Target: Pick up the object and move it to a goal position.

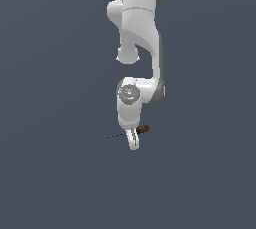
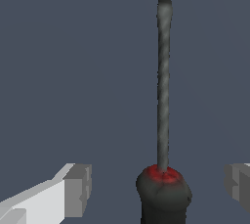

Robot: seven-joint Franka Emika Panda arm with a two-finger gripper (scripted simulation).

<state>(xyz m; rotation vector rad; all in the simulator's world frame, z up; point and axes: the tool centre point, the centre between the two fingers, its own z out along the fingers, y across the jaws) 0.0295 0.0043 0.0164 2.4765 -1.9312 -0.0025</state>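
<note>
I see nothing on the dark grey counter (image 1: 55,173) besides the screwdriver (image 1: 131,132) and my own arm (image 1: 141,33). In the exterior view the arm hangs down from the top of the picture, and the wrist and claw (image 1: 133,143) cover the middle of the tool, so only its two ends show there.

The screwdriver is longer than the claw is wide. Its handle is black with a red collar where the shaft enters, and the shaft is thin, dark and metallic.

Its long axis lies nearly level across the exterior view, tilted slightly: the handle end sits toward the exterior view's right and a little higher, the tip points toward the exterior view's left.

In the wrist view the handle (image 2: 163,196) sits between the two fingers (image 2: 77,190), with clear gaps on both sides. The claw stands apart, gripping nothing. I cannot tell whether the fingertips touch the counter.
</note>
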